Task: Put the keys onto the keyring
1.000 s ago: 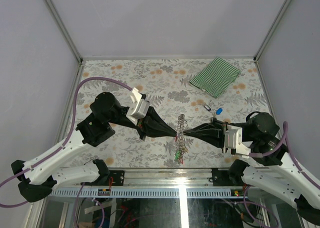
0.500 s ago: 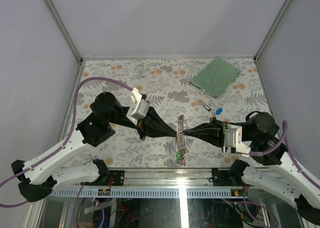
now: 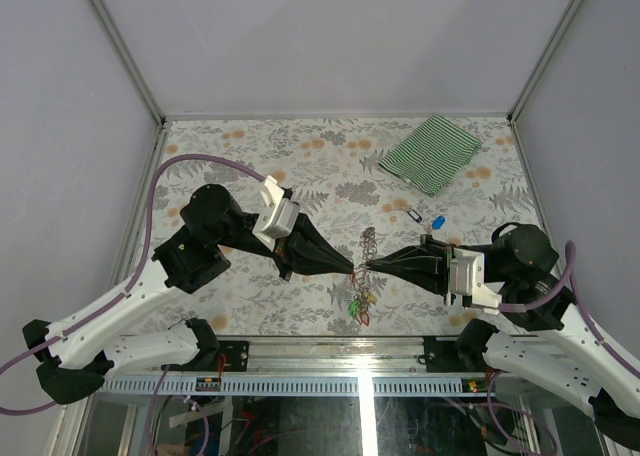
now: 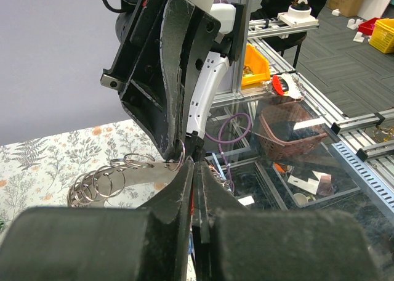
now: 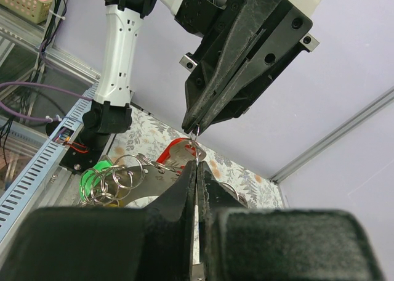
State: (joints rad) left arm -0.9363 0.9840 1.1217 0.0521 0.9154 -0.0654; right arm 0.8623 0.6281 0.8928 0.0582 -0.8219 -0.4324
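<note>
The keyring [image 3: 368, 240], a chain of grey metal loops, hangs between my two grippers above the near middle of the table. Keys with red, green and yellow tags [image 3: 358, 304] dangle from its lower end. My left gripper [image 3: 350, 269] is shut on a thin small ring that passes through the red-tagged key [image 5: 172, 153]. My right gripper [image 3: 370, 266] is shut on a thin wire loop of the keyring, tip to tip with the left. In the left wrist view my shut gripper [image 4: 196, 165] has the loops [image 4: 101, 183] to its left. The right wrist view shows my shut gripper [image 5: 197, 164] with the loops [image 5: 117, 176] and a green tag [image 5: 92, 179].
Two loose keys lie on the flowered table behind the right gripper, one with a black tag [image 3: 414, 215] and one with a blue tag [image 3: 438, 222]. A green-striped cloth [image 3: 430, 152] lies at the back right. Frame posts and walls close the table's sides.
The hanging chain has bunched up: its lower cluster of tagged keys has risen a little and the upper loops have shifted slightly right. Both grippers stay shut, tips nearly touching.
</note>
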